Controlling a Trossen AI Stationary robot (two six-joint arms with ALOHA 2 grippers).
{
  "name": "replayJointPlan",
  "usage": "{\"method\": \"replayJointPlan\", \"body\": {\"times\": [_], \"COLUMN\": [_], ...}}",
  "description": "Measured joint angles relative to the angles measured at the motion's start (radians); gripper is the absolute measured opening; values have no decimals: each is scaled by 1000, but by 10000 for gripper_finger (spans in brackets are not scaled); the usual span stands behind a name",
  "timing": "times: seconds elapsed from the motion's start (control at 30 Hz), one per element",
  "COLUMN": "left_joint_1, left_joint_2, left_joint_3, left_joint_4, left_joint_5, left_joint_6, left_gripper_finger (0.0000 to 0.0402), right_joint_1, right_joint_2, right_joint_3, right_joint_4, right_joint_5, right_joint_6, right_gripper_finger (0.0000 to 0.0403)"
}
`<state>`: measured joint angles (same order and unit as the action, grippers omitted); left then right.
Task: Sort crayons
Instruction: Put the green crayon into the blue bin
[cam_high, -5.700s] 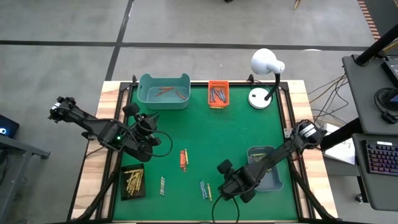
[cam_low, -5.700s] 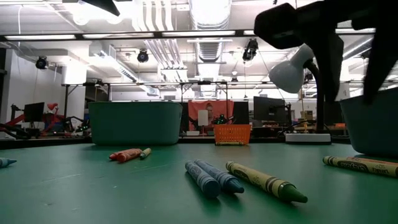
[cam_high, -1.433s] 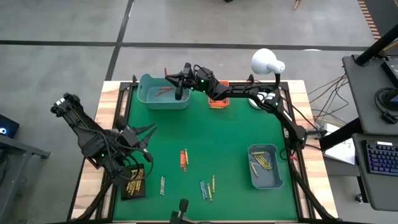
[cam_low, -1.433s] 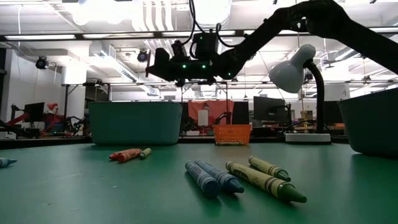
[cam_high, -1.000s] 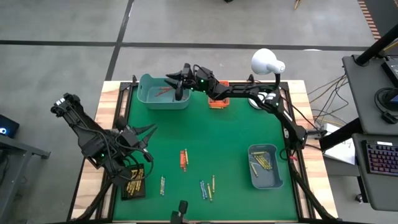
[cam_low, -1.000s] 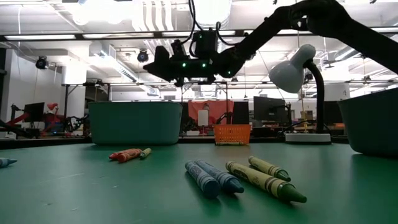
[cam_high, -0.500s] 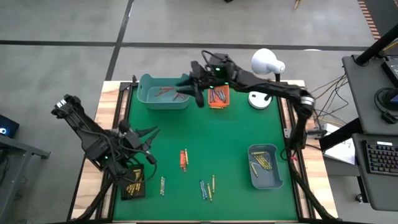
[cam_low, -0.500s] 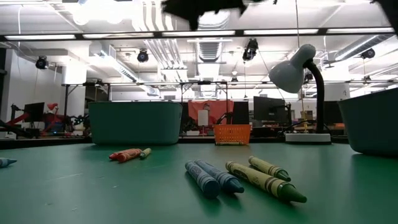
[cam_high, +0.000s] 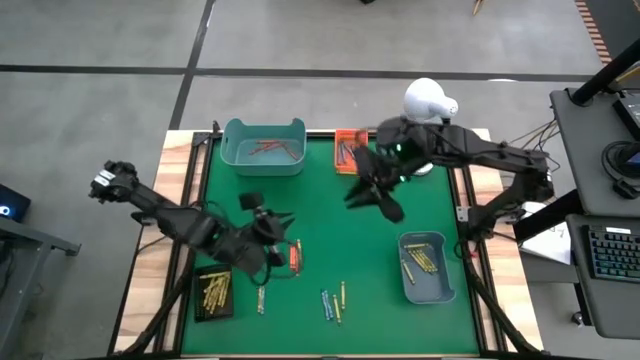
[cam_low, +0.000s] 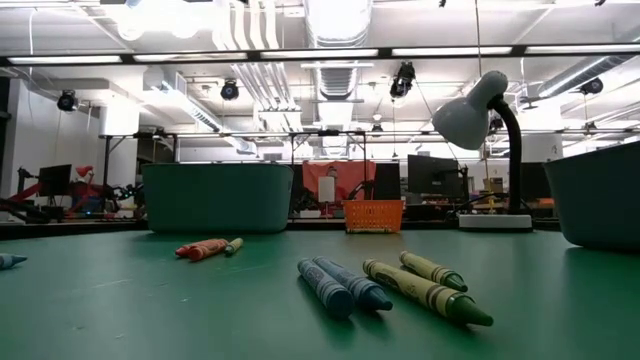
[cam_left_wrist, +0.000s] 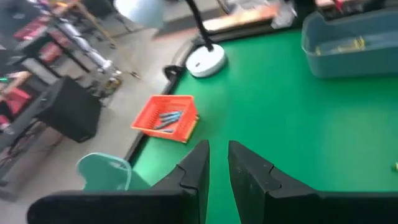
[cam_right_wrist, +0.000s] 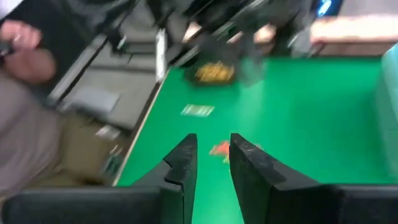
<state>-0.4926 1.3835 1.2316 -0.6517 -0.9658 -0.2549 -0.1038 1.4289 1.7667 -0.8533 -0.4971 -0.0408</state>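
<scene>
Loose crayons lie flat on the green mat: a red-orange pair (cam_high: 295, 255) (cam_low: 205, 247), pale ones (cam_high: 261, 297), and a blue, yellow and green cluster (cam_high: 332, 303) (cam_low: 380, 285). My left gripper (cam_high: 280, 237) (cam_left_wrist: 217, 155) hovers just left of the red pair. Its fingers stand narrowly apart with nothing between them. My right gripper (cam_high: 372, 195) (cam_right_wrist: 213, 155) hangs high over the mat's far middle, open and empty. Neither gripper shows in the low view.
A teal bin (cam_high: 264, 147) holding red crayons and an orange basket (cam_high: 350, 150) holding blue ones stand at the far edge. Beside them is a white lamp (cam_high: 428, 110). A blue-grey bin (cam_high: 425, 268) is near right and a black tray (cam_high: 213, 292) near left. A person's hand (cam_right_wrist: 25, 37) shows beyond the table.
My right gripper has left the teal bin, swinging toward the table's right and near side and rising out of the low view. My left gripper has moved toward the table's right, from above the black tray to beside the red crayons, turning as it went.
</scene>
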Motion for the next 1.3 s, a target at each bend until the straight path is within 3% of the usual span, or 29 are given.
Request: {"method": "replayJointPlan", "body": {"times": [0.1,0.3,0.5,0.57,0.83,0.93,1.1,1.3], "left_joint_1": [79,225,342,378,518,571,666,710], "left_joint_2": [21,86,179,211,345,395,473,555], "left_joint_3": [-2,-11,-16,-17,-17,-18,-18,-18], "left_joint_4": [67,200,349,391,552,598,656,746], "left_joint_5": [128,314,453,507,753,782,857,847], "left_joint_6": [105,282,411,444,553,596,656,615], "left_gripper_finger": [42,42,42,42,42,42,41,38], "right_joint_1": [60,171,238,248,252,233,163,96], "right_joint_2": [-10,-13,-68,-104,-262,-307,-369,-381], "right_joint_3": [-7,-26,-144,-206,-526,-643,-816,-1008], "right_joint_4": [-102,-328,-289,-248,13,121,341,706], "right_joint_5": [32,194,213,239,540,624,658,715], "right_joint_6": [36,82,138,153,153,130,128,151], "right_gripper_finger": [76,67,59,56,43,43,42,43]}}
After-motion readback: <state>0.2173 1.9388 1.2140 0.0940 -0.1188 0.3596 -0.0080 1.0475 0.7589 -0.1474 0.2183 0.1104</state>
